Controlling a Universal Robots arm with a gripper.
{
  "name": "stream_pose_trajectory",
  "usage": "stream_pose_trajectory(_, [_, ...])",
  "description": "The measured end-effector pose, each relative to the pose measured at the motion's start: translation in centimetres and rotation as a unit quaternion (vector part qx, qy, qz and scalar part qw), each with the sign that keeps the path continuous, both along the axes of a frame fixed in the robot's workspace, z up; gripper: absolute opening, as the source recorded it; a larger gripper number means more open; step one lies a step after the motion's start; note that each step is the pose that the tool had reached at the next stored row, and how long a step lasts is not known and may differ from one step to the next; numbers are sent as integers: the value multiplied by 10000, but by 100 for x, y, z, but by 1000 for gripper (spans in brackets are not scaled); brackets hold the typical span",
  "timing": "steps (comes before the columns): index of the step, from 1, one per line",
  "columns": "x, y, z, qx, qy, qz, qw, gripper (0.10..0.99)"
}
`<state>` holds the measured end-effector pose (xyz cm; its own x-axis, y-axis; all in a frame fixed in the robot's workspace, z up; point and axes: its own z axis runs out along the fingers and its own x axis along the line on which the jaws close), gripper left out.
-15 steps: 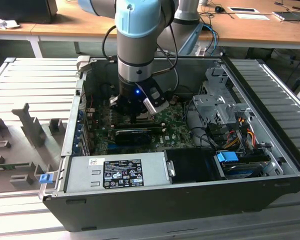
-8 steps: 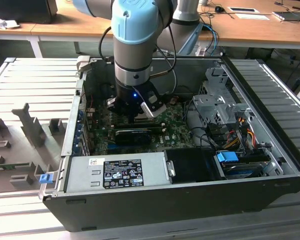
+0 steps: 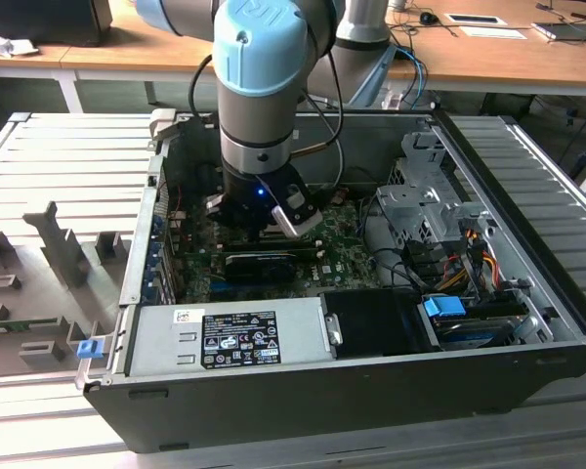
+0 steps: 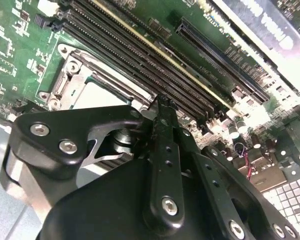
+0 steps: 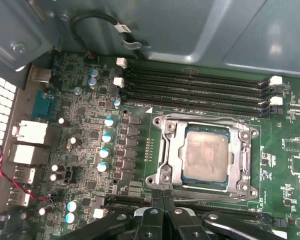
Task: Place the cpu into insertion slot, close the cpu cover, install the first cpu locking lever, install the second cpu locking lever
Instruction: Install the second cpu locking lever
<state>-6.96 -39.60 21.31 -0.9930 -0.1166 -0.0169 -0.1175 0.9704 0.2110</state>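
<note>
In the exterior view the arm reaches down into an open computer case (image 3: 527,322) lying on its side; the gripper (image 3: 264,220) hangs low over the green motherboard (image 3: 342,264), at about 11 o'clock from the grey power supply (image 3: 225,337) along the near wall, and at 9 o'clock from the drive cage (image 3: 425,200); a black graphics card (image 3: 259,264) lies just below the gripper at 6 o'clock.

In the first wrist view the cpu (image 5: 206,156) sits flat in its socket, its pale silvery top showing through the square opening of the cpu cover (image 5: 172,150); the cover lies closed down over the chip, framing it on all sides; four black memory slots (image 5: 195,90) run side by side at 12 o'clock from the socket, and a row of capacitors (image 5: 106,145) stands at 9 o'clock from it; the gripper (image 5: 163,202) rests at the socket's 6 o'clock edge, its two black fingertips (image 5: 156,200) pressed together with nothing visibly between them, touching or just beside a thin locking lever (image 5: 210,198) that runs along that edge.

In the second wrist view the closed fingers (image 4: 162,125) point at the corner of the socket, next to the cpu (image 4: 97,92) and the memory slots (image 4: 140,55).
</note>
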Motion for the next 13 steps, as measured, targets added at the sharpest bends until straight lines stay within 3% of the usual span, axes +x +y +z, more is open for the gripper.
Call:
stream_pose_trajectory(5, [-7,-22,-51,124,0,0,9999,106])
stream_pose_trajectory(7, [-13,-27,-71,209,0,0,9998,106])
stream_pose_trajectory(13, [-47,-30,-126,286,0,1,9996,106])
